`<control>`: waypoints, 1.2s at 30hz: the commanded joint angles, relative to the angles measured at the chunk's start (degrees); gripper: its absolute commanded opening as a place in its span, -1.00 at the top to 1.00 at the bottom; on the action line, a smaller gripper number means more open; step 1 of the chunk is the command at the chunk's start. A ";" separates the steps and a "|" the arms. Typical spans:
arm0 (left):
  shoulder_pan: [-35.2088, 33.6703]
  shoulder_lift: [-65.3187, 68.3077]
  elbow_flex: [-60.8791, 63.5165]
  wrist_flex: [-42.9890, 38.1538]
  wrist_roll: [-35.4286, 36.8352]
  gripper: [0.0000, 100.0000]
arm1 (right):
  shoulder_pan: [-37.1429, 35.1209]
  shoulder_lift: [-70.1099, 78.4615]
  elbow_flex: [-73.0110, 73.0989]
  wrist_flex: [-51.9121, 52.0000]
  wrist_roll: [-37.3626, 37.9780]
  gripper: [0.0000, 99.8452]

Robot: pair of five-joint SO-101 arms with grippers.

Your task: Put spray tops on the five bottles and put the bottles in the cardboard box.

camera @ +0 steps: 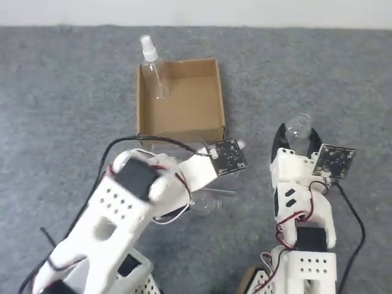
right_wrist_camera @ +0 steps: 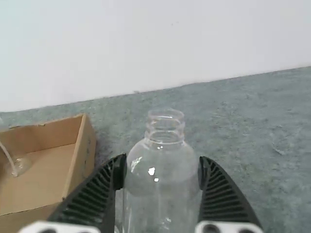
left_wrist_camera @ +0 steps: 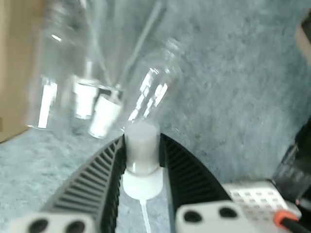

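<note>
My right gripper (right_wrist_camera: 163, 170) (camera: 298, 138) is shut on an upright clear bottle (right_wrist_camera: 164, 165) (camera: 299, 126) with an open neck, to the right of the cardboard box (camera: 180, 101) (right_wrist_camera: 43, 170). My left gripper (left_wrist_camera: 141, 143) is shut on a white spray top (left_wrist_camera: 141, 145) whose thin tube trails back between the fingers; it hovers low near the box's front right corner. Clear bottles (left_wrist_camera: 155, 82) and two more white spray tops (left_wrist_camera: 103, 116) lie just beyond it. One capped spray bottle (camera: 153, 67) leans in the box's back left corner.
A clear bottle (camera: 207, 201) lies on the grey carpet beside the left arm's white body (camera: 122, 202). The right arm's base (camera: 303, 257) stands at the front right. A pale wall runs along the back edge. Open carpet lies left of the box.
</note>
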 commanded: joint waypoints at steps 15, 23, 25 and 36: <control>-1.32 -15.56 -5.85 -6.33 11.43 0.97 | -7.43 -1.36 0.62 -1.19 4.04 0.80; -10.02 -23.12 -5.49 -11.96 13.71 0.97 | -7.87 -1.36 0.62 -0.75 4.04 0.80; -10.20 -24.35 -5.58 -12.40 14.68 0.97 | -9.36 -1.36 0.62 -0.66 4.04 0.80; -10.29 -32.53 -5.32 -19.69 21.27 0.97 | -12.70 -1.36 0.70 -0.57 7.74 0.80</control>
